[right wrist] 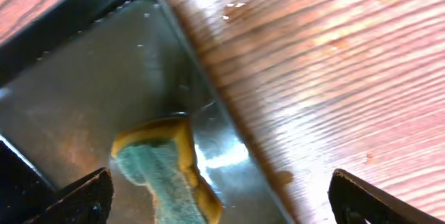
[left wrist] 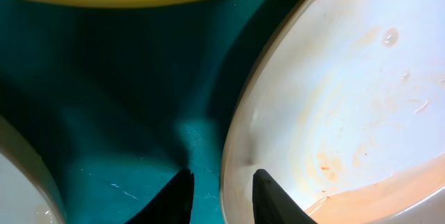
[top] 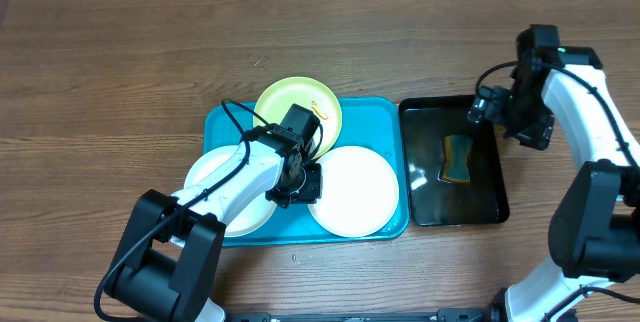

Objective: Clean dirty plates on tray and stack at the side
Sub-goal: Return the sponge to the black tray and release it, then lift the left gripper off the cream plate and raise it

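- On the table (top: pixel 150 52) we see the turquoise tray (top: pixel 385 112) holding all three plates, none of them stacked.
- The left white plate (top: pixel 215 187) lies over the tray's left edge.
- The left pincer (top: pixel 295 177) sits low among the three plates. Its opening is narrow, and its fingertips (left wrist: pixel 182 195) stand either side of the right white plate's rim with a sliver of tray showing beside it.
- The yellow-green plate (top: pixel 290 107) lies at the tray's far side.
- The right white plate (top: pixel 355 192) bears faint orange smears.
- The black tray (top: pixel 430 197) sits just right of the turquoise one, with a sponge (top: pixel 459 158) in it.
- The right pincer (top: pixel 500 112) hangs spread wide and empty over the black tray's far right corner.
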Robot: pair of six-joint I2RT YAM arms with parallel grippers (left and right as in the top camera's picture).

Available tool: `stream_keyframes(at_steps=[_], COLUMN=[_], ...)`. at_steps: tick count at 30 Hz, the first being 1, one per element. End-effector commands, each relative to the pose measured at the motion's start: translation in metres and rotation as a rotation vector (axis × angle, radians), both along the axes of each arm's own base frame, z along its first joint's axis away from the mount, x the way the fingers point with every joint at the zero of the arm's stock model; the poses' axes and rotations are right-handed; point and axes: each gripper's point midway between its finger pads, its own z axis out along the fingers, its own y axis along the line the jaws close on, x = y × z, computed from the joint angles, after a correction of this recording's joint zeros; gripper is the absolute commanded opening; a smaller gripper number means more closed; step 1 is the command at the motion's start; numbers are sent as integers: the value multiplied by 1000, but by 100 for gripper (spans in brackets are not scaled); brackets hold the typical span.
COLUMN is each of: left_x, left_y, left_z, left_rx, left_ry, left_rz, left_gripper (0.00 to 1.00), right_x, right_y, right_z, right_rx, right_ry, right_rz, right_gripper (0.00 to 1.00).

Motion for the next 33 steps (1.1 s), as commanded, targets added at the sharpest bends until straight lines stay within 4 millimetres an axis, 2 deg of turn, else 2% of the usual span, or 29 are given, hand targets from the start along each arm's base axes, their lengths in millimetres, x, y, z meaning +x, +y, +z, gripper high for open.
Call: stream_keyframes(at_steps=[1,12,16,26,33], left_x=[3,4,7,36,60], left_y=[-4,-5,-7,-24,-35], left_z=[0,2,10,54,93], left_rx=[-3,-12,-12,-63,-88], left_ry=[-6,-3,-4,-87,-171], left_rz=[-14,-15,-15,-51,-99], left_gripper=[22,4,4,4,4], right_x=[9,45,50,51,51], right_y=[1,-3,-3,-4,-4], right_z=[7,12,13,13,13], right_rx=[3,-11,-14,-14,-14], right_ry=[-36,-183,-207,-209,-209], right_rz=[2,3,3,3,3], right_gripper=[100,100,100,100,100])
